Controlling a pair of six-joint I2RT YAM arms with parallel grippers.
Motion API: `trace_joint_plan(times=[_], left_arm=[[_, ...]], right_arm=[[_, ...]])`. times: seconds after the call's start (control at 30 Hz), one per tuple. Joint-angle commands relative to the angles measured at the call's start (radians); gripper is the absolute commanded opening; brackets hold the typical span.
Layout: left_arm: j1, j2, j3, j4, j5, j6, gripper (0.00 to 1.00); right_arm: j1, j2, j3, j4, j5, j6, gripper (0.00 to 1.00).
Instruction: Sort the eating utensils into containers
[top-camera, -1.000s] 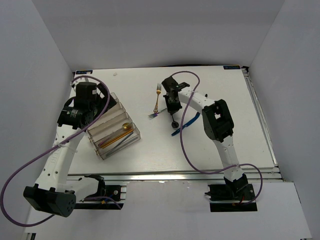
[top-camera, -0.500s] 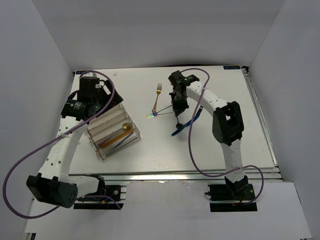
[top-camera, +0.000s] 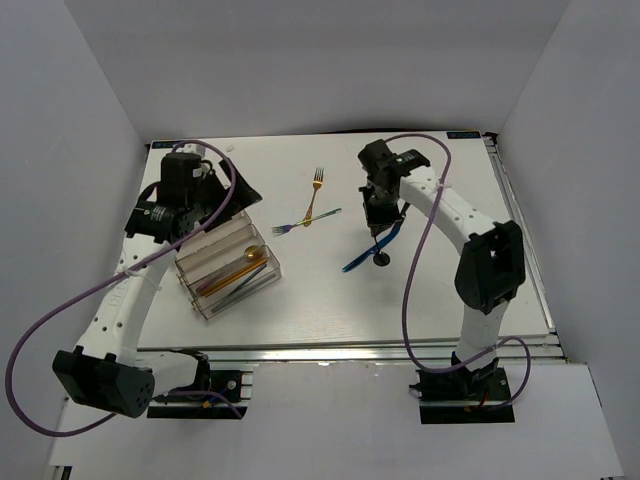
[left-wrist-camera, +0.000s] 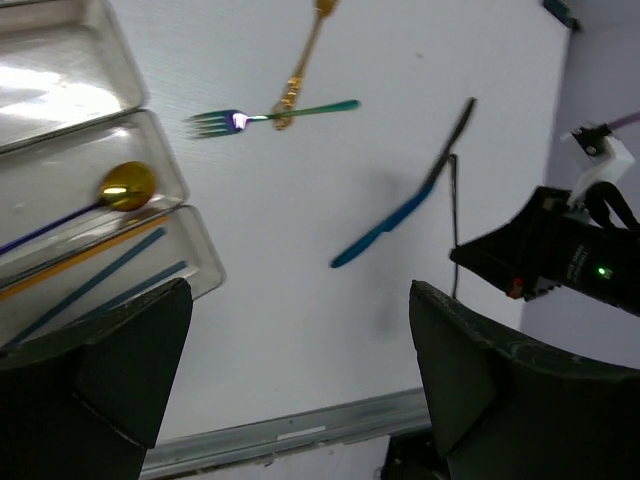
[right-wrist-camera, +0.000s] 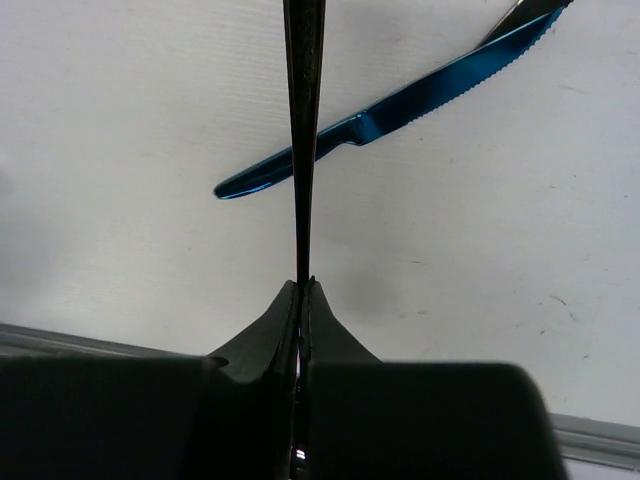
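Tabletop, right of centre: right tool, clamped on black spoon, has lifted it clear for tray transfer; left tool wide, empty.

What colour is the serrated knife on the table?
The knife is blue; the right wrist view shows it best.

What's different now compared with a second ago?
The right gripper, shut on a black spoon, swung rightward with it, over the blue knife. The rainbow fork slid slightly left. The gold fork, knife and tray stayed put; the left gripper stayed open.
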Motion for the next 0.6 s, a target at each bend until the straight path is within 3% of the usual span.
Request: trace_joint_plan(times=[0.0,0.1,0.23,0.33,0.47,0.57], left_arm=[[-0.038,-0.033,-0.055,0.196,0.206,-0.044,0.98],[-0.096,-0.045,-0.159,0.385,0.349,-0.127,0.98],[-0.205,-0.044,-0.253,0.716,0.345,-0.281,0.98],[-0.231,-0.01,-0.253,0.737,0.295,-0.306,0.98],[-0.233,0.022,-0.221,0.665,0.248,-0.279,0.97],[-0.233,0.03,-0.216,0.617,0.219,-0.262,0.83]], right_arm=[[0.002,-0.132,-0.008,0.05,-0.061,0.017,0.0],[0.034,-0.194,-0.082,0.225,-0.296,0.05,0.0],[0.105,-0.293,-0.154,0.426,-0.422,0.157,0.0],[0.16,-0.324,-0.185,0.546,-0.445,0.242,0.0],[0.204,-0.317,-0.148,0.577,-0.452,0.276,0.0],[0.217,-0.313,-0.12,0.577,-0.442,0.276,0.0]])
